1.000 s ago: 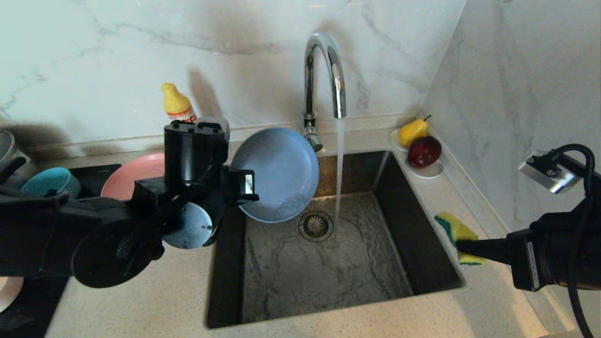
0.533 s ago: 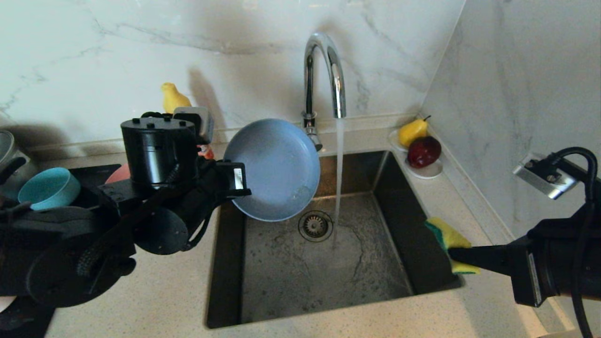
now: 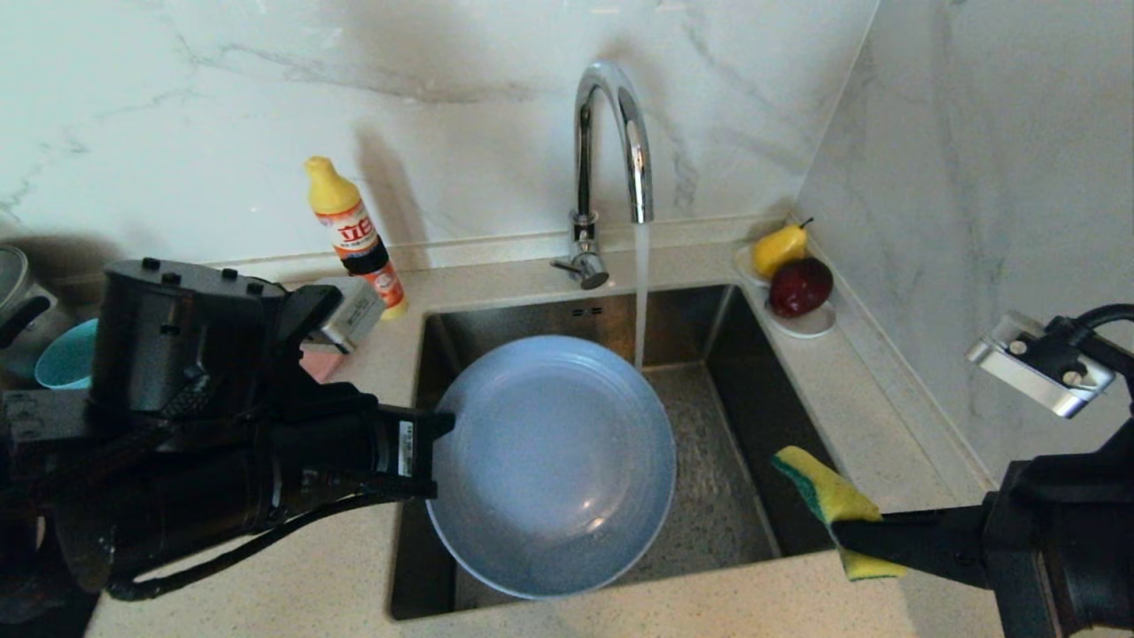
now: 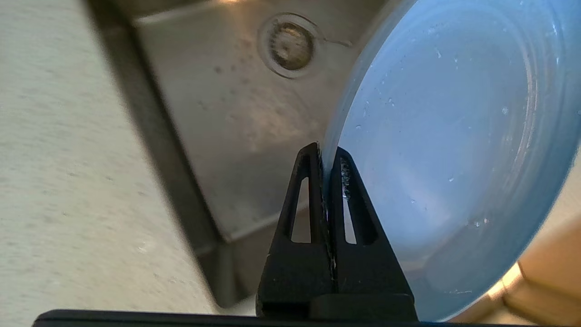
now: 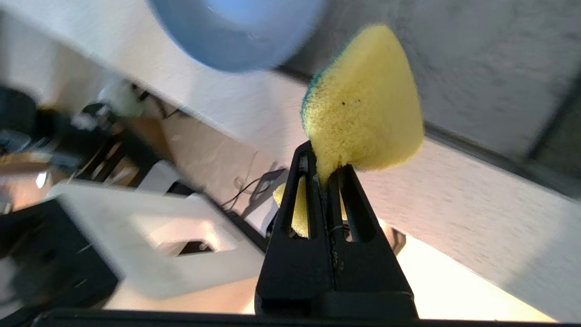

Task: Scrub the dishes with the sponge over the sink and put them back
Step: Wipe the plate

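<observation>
Standing at 10 o'clock from the sink (image 3: 753, 354): one detergent bottle (image 3: 356, 235). Left gripper (image 3: 436, 447) jaws pinch one grey-blue plate (image 3: 554, 465); right gripper (image 3: 842, 530) jaws pinch one sponge (image 3: 828, 498).

Grey-blue plate (image 3: 554, 465) covers the left-centre part of the sink (image 3: 753, 372) opening, left gripper (image 3: 434, 452) clamped on its rim. Open gaps at sink's back and right side, where the sponge (image 3: 828, 501) hangs. Tap (image 3: 611, 142) and water stream (image 3: 640, 297) are at the back.
</observation>
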Controlling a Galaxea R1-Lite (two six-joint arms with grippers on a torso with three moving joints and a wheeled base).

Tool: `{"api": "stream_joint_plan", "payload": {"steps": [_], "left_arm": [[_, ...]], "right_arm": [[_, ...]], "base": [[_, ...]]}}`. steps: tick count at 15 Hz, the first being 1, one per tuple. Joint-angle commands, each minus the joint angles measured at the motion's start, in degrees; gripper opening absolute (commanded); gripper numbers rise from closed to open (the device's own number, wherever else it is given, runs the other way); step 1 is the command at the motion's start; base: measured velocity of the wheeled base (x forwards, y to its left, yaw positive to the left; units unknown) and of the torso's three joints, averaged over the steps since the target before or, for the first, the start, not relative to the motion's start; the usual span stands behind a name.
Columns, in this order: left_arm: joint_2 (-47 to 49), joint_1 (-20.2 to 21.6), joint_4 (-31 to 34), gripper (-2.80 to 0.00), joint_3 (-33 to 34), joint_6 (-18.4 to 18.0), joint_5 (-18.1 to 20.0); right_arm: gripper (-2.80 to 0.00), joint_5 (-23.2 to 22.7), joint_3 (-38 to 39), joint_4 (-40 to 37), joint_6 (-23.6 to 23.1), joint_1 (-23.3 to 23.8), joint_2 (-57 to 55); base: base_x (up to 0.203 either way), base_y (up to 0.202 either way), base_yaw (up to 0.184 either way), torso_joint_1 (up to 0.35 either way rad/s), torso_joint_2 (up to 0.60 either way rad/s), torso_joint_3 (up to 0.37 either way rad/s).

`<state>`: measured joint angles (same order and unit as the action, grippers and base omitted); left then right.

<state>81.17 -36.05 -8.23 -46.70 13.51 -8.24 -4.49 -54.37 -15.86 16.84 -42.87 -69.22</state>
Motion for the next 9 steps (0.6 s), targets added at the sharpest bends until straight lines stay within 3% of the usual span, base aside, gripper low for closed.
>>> {"api": "stream_joint_plan", "payload": {"steps": [1,6,9], "left_arm": [[-1.32,-2.58,-0.06,-2.80,2.59,-0.34,-0.07],[0.27,-5.34,-10.21,-2.80,7.72,-0.45,-1.04],[0.91,-5.35,-11.54,-2.80,8.12,-0.50,-2.46]], "right_arm": [[-2.80,-0.04,-1.15,0.18,0.09,-4.65,-2.16],[-2.80,-0.07,-3.41,0.49,-0.33,-8.54,-9.67],[-2.80,-0.08,-7.23,1.22,-0.32,-10.59,-15.57]], "base": [[0.000,0.000,0.000,0.000,0.00,0.000],[0.000,0.000,0.000,0.000,0.00,0.000],[0.000,0.000,0.000,0.000,0.00,0.000]]}}
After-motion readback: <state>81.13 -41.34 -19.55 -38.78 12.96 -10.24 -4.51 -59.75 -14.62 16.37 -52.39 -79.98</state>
